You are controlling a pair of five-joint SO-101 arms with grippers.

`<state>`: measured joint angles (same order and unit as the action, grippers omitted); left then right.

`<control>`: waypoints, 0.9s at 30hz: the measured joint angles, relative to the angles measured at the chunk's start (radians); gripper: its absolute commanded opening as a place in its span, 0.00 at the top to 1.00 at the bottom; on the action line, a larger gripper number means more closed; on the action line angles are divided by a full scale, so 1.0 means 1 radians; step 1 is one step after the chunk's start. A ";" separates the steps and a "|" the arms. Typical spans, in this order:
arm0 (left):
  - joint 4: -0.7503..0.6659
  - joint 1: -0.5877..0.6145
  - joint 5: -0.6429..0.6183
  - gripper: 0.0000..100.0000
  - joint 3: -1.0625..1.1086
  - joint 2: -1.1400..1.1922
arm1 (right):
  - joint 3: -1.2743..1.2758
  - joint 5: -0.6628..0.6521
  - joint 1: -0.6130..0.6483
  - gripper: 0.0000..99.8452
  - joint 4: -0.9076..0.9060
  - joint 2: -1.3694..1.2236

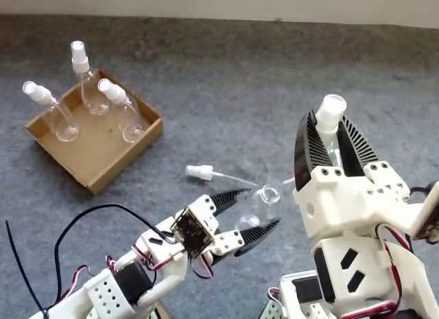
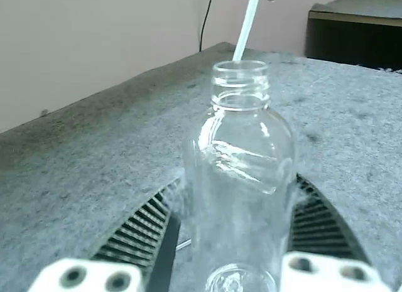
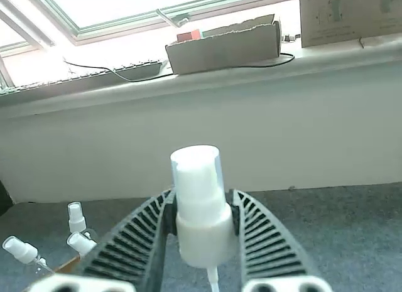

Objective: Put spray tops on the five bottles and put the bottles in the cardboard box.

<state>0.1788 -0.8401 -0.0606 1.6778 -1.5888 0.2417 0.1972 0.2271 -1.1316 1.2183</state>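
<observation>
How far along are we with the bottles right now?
Done: three capped bottles are in the cardboard box. In hand: the left gripper holds an uncapped bottle, and the right gripper holds a spray top raised nearby, not yet on it. Left: cap and box that bottle; a loose spray top lies on the table, likely for the fifth.

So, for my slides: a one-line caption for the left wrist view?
Black left gripper clasps an open-necked clear plastic bottle, a white dip tube at its mouth.
</observation>
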 measured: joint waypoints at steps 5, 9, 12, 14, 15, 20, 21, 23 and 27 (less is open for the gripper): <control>0.091 0.020 0.000 0.87 0.000 0.000 | -0.083 0.000 0.008 0.93 0.000 -0.032; 0.109 0.020 0.000 0.87 0.000 0.000 | -0.091 0.000 0.057 0.93 0.000 -0.035; 0.109 0.020 0.000 0.87 0.000 0.000 | -0.091 0.000 0.141 0.93 0.000 -0.038; 0.109 0.020 0.000 0.87 0.000 0.000 | -0.087 0.000 0.169 0.93 0.000 -0.038; 0.109 0.020 0.000 0.87 0.000 0.000 | -0.080 0.000 0.173 0.93 0.000 -0.038; 0.109 0.020 0.000 0.87 0.000 0.000 | -0.032 0.000 0.176 0.93 0.000 -0.040; 0.109 0.020 0.000 0.87 0.000 0.000 | -0.031 0.000 0.176 0.93 0.000 -0.040; 0.109 0.020 0.000 0.87 0.000 0.000 | -0.031 0.000 0.175 0.93 0.000 -0.040; 0.100 0.020 0.000 0.87 0.000 0.000 | -0.031 -0.046 0.175 0.93 0.000 -0.040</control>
<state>0.2785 -0.8201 -0.0606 1.6778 -1.5888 0.2110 0.1511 0.4020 -1.1316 1.1784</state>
